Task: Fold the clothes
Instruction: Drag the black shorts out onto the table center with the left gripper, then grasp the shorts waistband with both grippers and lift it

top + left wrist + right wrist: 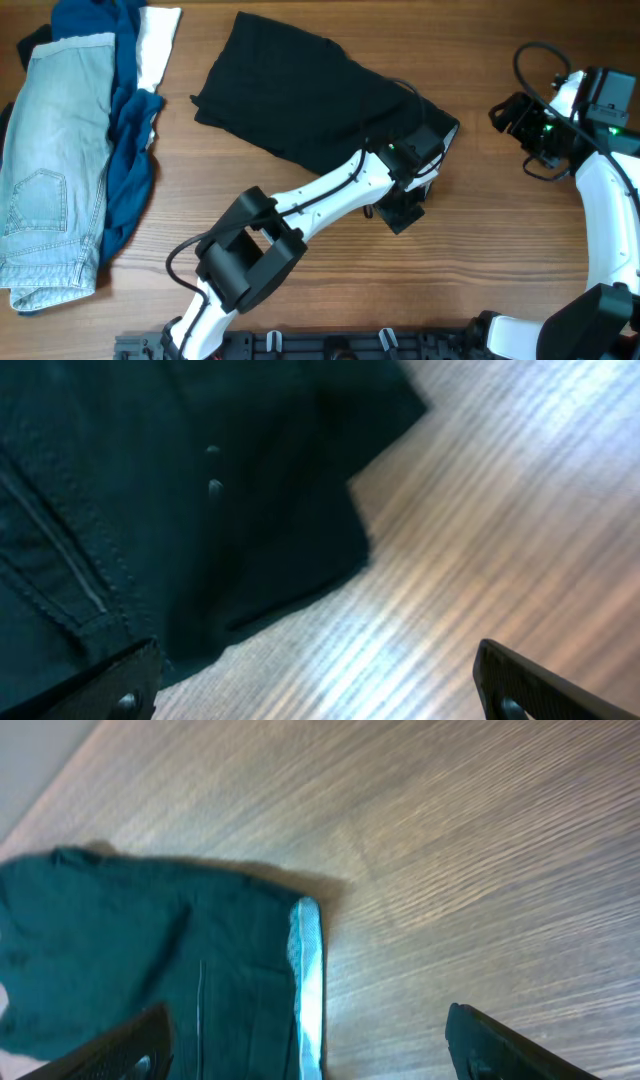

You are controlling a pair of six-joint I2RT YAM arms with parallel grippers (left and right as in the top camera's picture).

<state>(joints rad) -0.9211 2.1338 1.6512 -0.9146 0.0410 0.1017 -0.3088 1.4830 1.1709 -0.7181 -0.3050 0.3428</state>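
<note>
- Right now the left hand (320, 695) is wide open and holds nothing. It hangs just over a corner of the black garment (150, 510). I think it is there so it can pinch that corner and fold it over.
- Next, the right hand (320, 1055) is wide open too and holds nothing. It hangs over bare worktop (480, 870) near one end of the black garment, where a thin pale edge (308, 980) shows. I think it is held off to that side to leave room for the other hand.
- The black garment lies mostly flat in the middle of the worktop, towards the back. It is laid out on its own, so I think it is the one being folded. It does not look done yet.
- Some light-blue jeans (55, 170), a dark-blue piece (130, 180) and a white piece (157, 45) lie heaped on the left arm's side, well apart from both hands. I guess they are waiting their turn.
- Two small pale dots (213, 486) sit on the black cloth. They are too blurry to tell what they are.
- I can see no brand, label or words to read.
</note>
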